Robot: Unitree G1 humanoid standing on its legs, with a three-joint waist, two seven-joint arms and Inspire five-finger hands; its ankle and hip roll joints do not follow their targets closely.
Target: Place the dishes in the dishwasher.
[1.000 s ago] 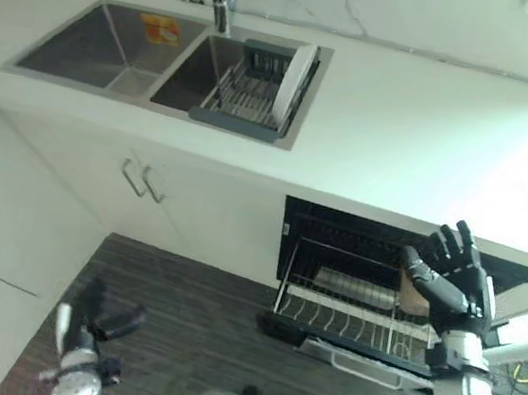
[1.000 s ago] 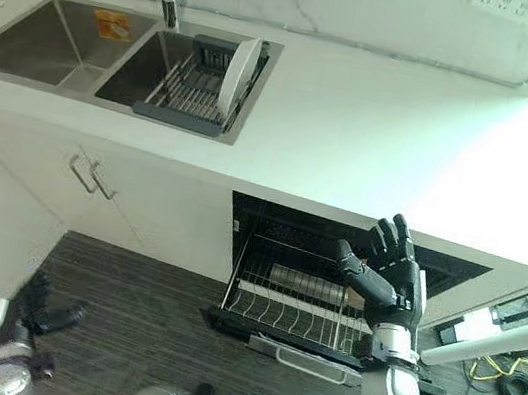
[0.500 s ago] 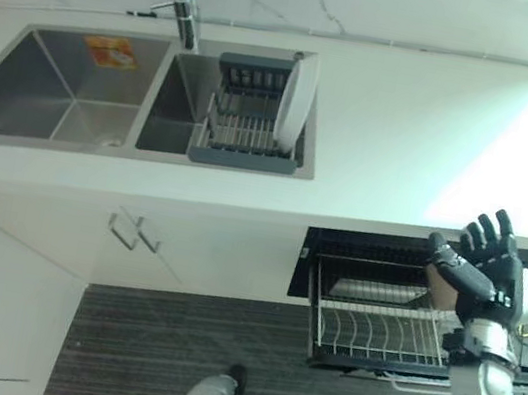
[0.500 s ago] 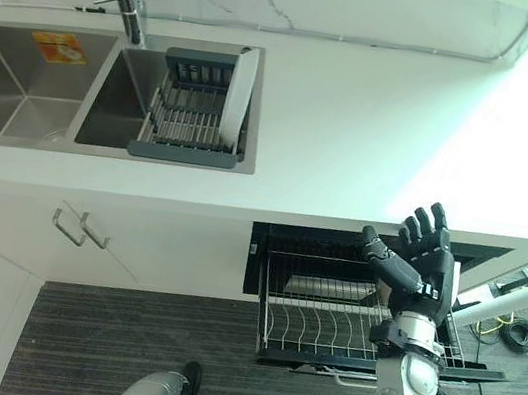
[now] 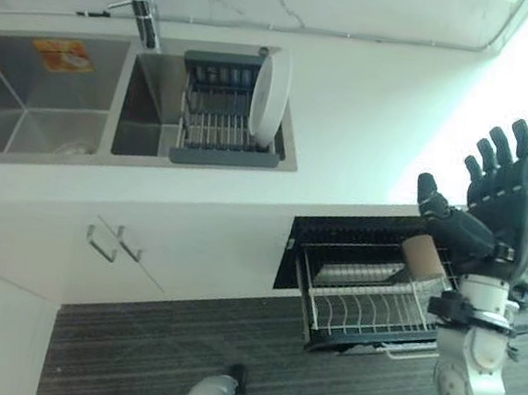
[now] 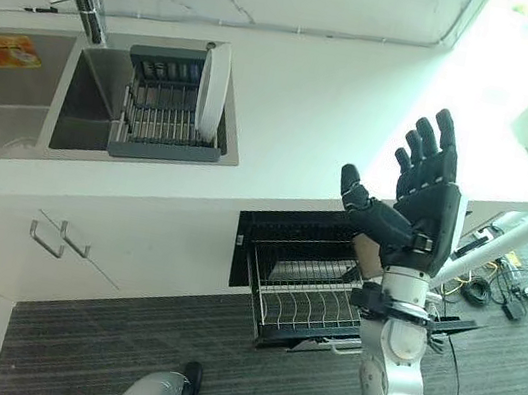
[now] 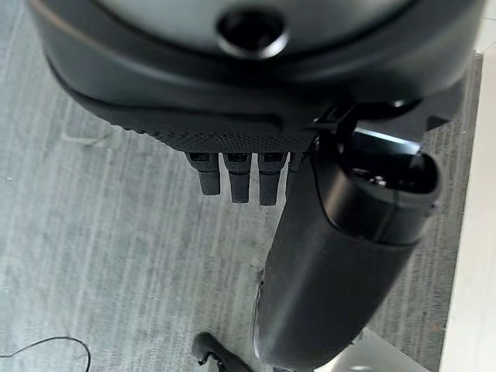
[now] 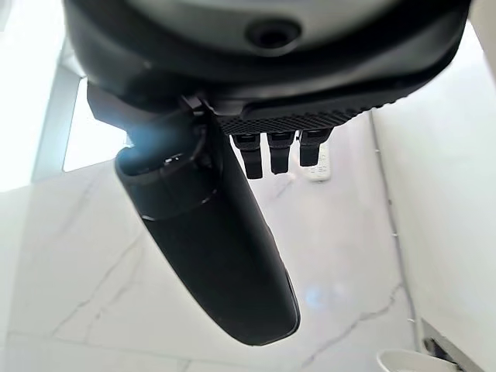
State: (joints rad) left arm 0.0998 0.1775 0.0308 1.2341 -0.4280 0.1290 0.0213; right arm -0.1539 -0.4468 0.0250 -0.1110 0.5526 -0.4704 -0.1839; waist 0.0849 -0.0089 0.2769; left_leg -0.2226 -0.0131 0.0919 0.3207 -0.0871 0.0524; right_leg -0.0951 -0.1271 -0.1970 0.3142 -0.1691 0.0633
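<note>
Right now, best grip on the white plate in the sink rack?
Take the plate by its top rim, coming from above. It stands on edge at the rack's right end, rim clear, lower edge down in the rack. The right hand is open, raised over the counter, holding nothing.

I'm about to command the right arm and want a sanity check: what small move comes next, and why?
Probably swing the right hand left toward the white plate standing upright in the sink's drying rack. The hand is raised, open and empty, and the dishwasher rack is already pulled out below the counter.
</note>
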